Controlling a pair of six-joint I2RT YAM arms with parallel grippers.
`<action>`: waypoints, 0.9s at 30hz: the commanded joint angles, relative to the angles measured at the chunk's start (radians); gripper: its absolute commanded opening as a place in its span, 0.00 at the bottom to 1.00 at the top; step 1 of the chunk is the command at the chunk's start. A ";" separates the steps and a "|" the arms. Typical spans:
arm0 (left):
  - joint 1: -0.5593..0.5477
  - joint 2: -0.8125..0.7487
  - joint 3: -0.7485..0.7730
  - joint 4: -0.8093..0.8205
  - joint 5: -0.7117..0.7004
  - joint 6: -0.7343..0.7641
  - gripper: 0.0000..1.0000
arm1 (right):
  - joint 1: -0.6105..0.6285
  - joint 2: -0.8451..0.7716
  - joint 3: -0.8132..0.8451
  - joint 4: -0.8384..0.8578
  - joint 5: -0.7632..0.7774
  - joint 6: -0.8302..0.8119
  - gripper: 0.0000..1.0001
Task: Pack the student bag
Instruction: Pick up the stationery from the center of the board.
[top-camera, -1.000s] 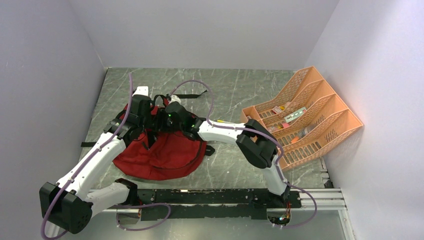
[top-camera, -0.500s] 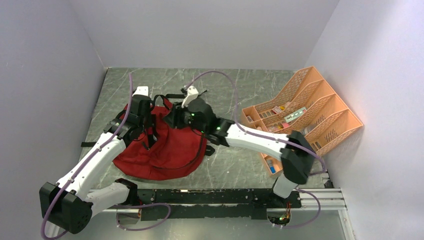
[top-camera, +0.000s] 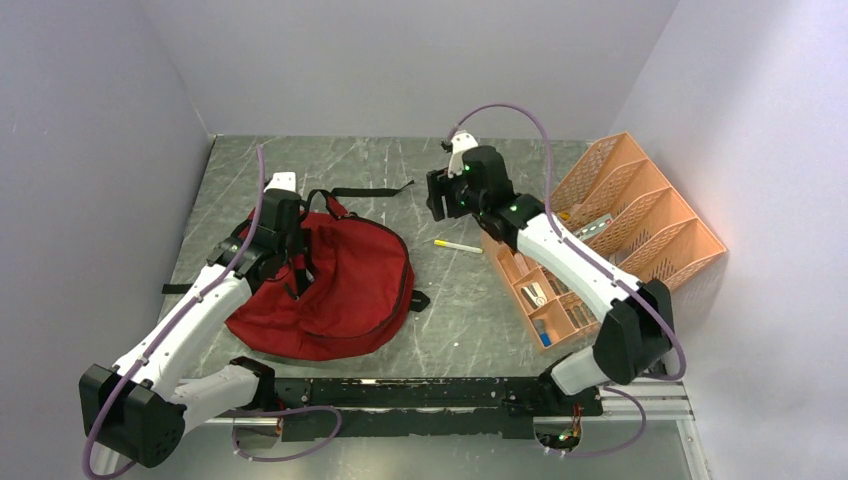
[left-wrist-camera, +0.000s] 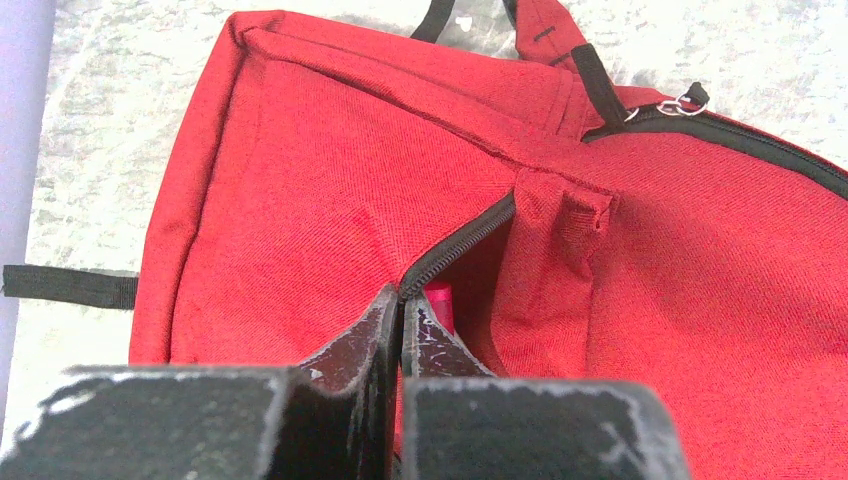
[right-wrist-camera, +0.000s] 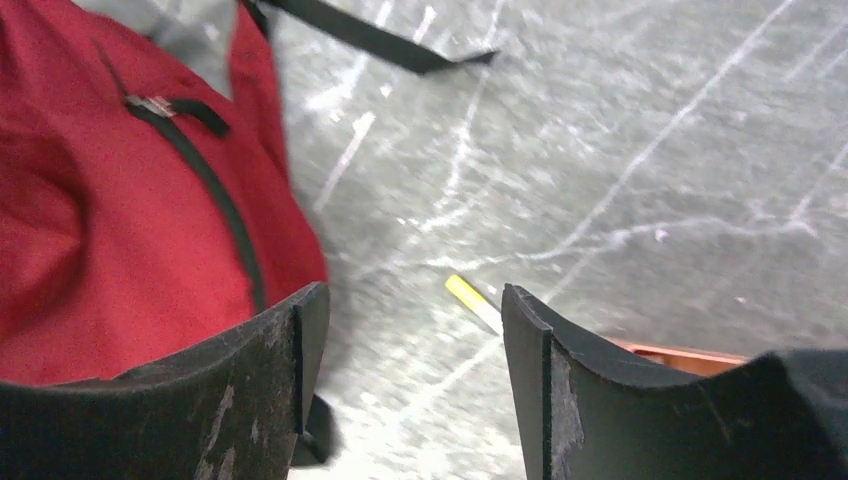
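The student bag (top-camera: 340, 290), dark red with black straps, lies on the marble table left of centre. At its upper left corner my left gripper (top-camera: 285, 222) is shut on the fabric beside the zipper (left-wrist-camera: 470, 235), holding the pocket mouth open; the jaws (left-wrist-camera: 403, 305) are pressed together on the edge. A pink item (left-wrist-camera: 440, 300) shows inside the opening. My right gripper (top-camera: 445, 195) hangs open and empty above the table, right of the bag (right-wrist-camera: 100, 230). A white pen with a yellow end (top-camera: 458, 245) lies on the table below the open right jaws (right-wrist-camera: 410, 320).
An orange plastic desk organiser (top-camera: 640, 235) with several small items in its slots stands at the right, against the wall; its edge (right-wrist-camera: 690, 355) shows behind my right finger. A black strap (top-camera: 375, 190) trails from the bag's top. Walls close in the left, back and right.
My right arm has come away from the bag and swung up and right toward the organiser, its jaws opening wider. The left gripper still holds the zipper edge.
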 joint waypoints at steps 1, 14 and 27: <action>0.015 -0.004 0.001 0.053 -0.005 0.012 0.05 | -0.050 0.099 0.091 -0.238 -0.130 -0.206 0.67; 0.016 -0.005 -0.001 0.051 -0.002 0.011 0.05 | -0.070 0.366 0.145 -0.323 -0.007 -0.339 0.73; 0.016 -0.001 -0.001 0.052 0.001 0.012 0.05 | -0.116 0.499 0.159 -0.295 -0.067 -0.407 0.70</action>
